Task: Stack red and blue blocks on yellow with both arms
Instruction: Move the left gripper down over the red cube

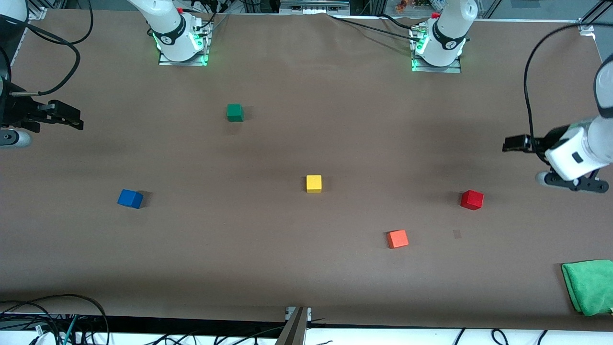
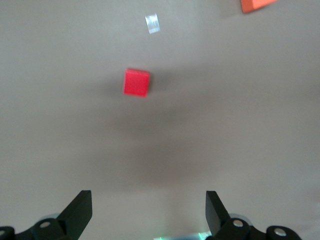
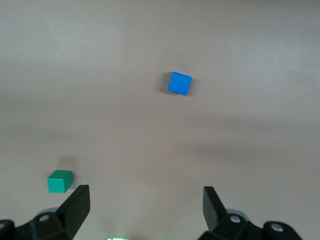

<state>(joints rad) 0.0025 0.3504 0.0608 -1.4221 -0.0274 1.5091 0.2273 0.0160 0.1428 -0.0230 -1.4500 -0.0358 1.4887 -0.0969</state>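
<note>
**Clerk:** Yellow cube [image 1: 313,183]: sat bare at table centre, nothing stacked on it. Blue block [image 1: 130,198] lay at its nine o'clock, well apart; red block [image 1: 471,200] at its three o'clock.

**Auditor:** Grippers?

**Clerk:** Left gripper [image 1: 513,143] hung over bare table near the red block, fingers [image 2: 80,210] spread, empty. Right gripper [image 1: 67,117] hung likewise at the blue block's end, fingers [image 3: 77,207] spread, empty. Probably each was stationed for its nearest block.

**Auditor:** Extras?

**Clerk:** Orange cube [image 1: 397,238], green cube [image 1: 234,112], green cloth [image 1: 589,286].
</note>
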